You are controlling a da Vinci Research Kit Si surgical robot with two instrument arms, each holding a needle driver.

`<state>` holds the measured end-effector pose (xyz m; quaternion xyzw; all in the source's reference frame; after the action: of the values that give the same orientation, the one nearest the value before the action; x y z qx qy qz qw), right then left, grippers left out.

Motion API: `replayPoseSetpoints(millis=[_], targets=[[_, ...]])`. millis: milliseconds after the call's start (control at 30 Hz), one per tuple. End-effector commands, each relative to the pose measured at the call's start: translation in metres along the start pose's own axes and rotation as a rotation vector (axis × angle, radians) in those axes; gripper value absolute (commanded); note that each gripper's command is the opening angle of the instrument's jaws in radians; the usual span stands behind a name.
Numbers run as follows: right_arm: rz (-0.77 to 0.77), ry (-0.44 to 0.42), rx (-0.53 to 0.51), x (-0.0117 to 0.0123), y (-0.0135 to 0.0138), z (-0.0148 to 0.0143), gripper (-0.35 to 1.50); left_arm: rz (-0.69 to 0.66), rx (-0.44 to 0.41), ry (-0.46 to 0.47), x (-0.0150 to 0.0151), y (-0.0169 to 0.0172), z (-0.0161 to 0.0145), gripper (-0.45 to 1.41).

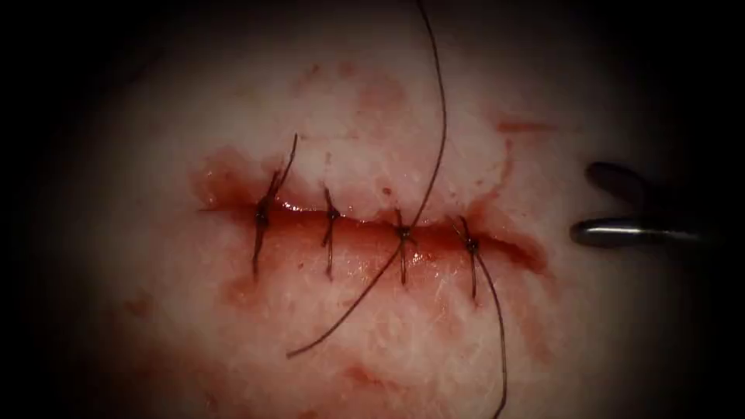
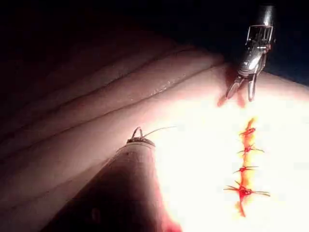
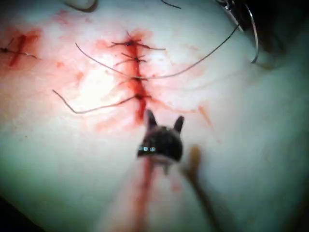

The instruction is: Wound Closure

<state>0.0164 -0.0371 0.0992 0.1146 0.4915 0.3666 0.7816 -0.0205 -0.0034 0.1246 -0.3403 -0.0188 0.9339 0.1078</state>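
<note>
Right tool point(image 1: 594, 203) poised at the right end of the cut point(image 1: 365, 229), jaws parted, gripping nothing. Four stitches point(image 1: 403, 231) across the cut in the tissue point(image 1: 155, 326). Loose thread point(image 1: 434, 140) trailing over the third stitch. Needle point(image 3: 253, 36) resting on tissue. Left tool's point(image 2: 137, 140) jaw state impossible to tell.

The tissue point(image 1: 233, 341) is carrying everything here. A cut point(image 1: 365, 229) is running across its middle, crossed by four stitches point(image 1: 330, 233). Red fluid point(image 1: 225, 182) is pooling along the cut. Thread point(image 1: 434, 140) is lying loose over the tissue, trailing from the far edge across the cut toward the near edge.
</note>
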Motion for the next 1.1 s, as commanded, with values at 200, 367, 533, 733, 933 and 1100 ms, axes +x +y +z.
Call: replayPoseSetpoints(millis=[200, 367, 533, 733, 933, 1100], targets=[[-0.001, 0.001, 0.002, -0.0004, -0.0005, 0.0007, 1.35, -0.202, 0.000, 0.000, 0.0002, -0.0004, 0.0006, 0.99], [-0.001, 0.001, 0.003, -0.0004, -0.0007, 0.0006, 1.37, -0.329, -0.041, 0.021, 0.0007, -0.0005, -0.0002, 1.23], [-0.001, 0.001, 0.004, -0.0004, -0.0008, 0.0004, 1.37, -0.354, -0.094, 0.078, 0.0020, -0.0005, -0.0024, 1.23], [-0.001, 0.000, 0.010, -0.0004, -0.0011, 0.0004, 1.37, -0.364, -0.130, 0.169, 0.0048, 0.0003, -0.0066, 1.23], [-0.001, -0.001, 0.020, -0.0003, -0.0017, 0.0005, 1.37, -0.348, -0.292, 0.267, 0.0093, 0.0081, -0.0078, 1.23], [-0.001, -0.002, 0.026, -0.0003, -0.0019, 0.0006, 1.37, -0.344, -0.393, 0.298, 0.0103, 0.0155, -0.0076, 1.23]])
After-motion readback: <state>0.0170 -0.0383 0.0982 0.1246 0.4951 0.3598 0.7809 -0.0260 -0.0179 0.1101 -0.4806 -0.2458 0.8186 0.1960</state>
